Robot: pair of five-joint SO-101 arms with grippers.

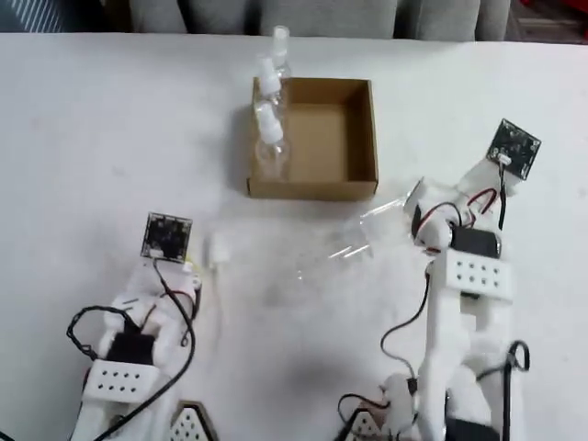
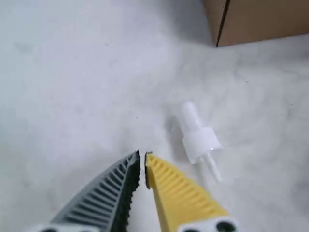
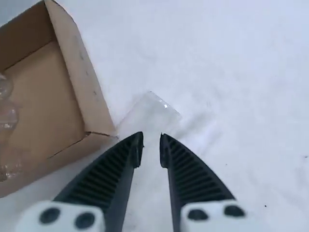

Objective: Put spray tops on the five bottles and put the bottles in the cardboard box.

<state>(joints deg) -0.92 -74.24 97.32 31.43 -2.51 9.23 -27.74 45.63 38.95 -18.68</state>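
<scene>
Left gripper (image 2: 143, 157) beside one loose spray top (image 2: 200, 140)

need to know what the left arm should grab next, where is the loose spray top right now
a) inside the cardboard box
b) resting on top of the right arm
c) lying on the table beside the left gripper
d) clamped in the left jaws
c: the spray top lies on its side on the table, just off the tips of the left gripper, whose jaws are closed on nothing. It is outside the cardboard box.

Matt brown cardboard box (image 1: 312, 189), clear glossy plastic bottles (image 1: 270, 156)
</scene>
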